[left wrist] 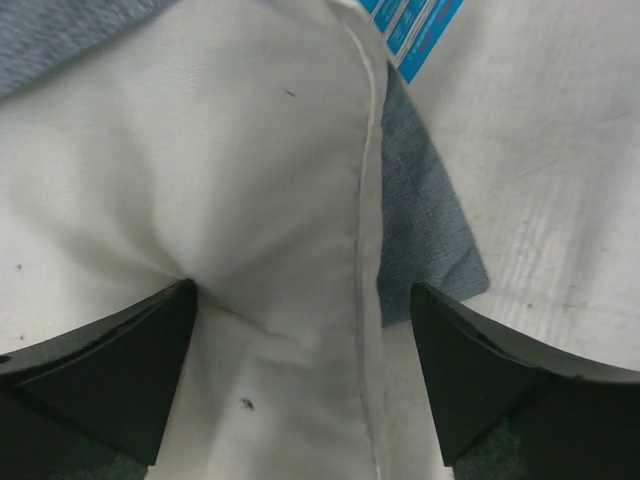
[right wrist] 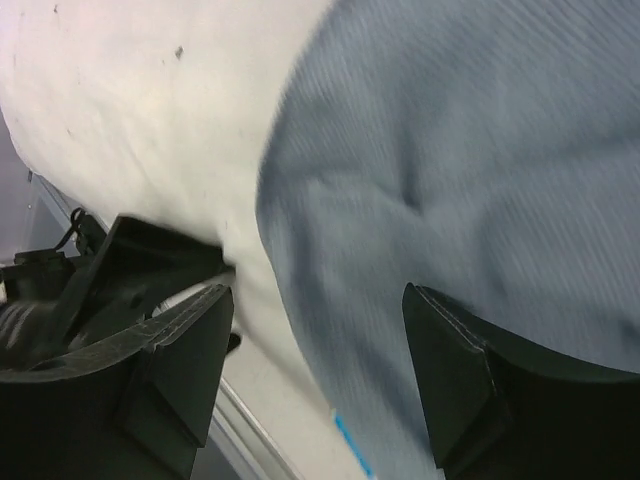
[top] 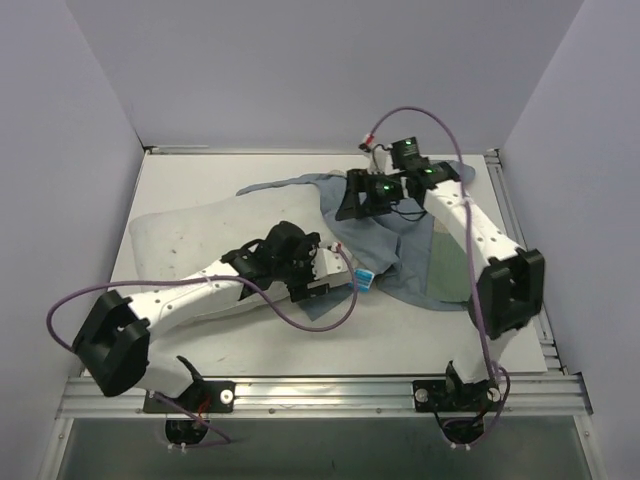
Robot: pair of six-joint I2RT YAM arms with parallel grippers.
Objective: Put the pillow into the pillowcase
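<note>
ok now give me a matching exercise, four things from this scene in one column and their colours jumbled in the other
Things:
1. pillow
2. pillowcase
3. tag
4. left arm's cable

Colours:
a. purple
b. white with small dark specks
c. bright blue
d. blue-grey

Pairs: 1-b, 2-d, 3-c, 4-a
</note>
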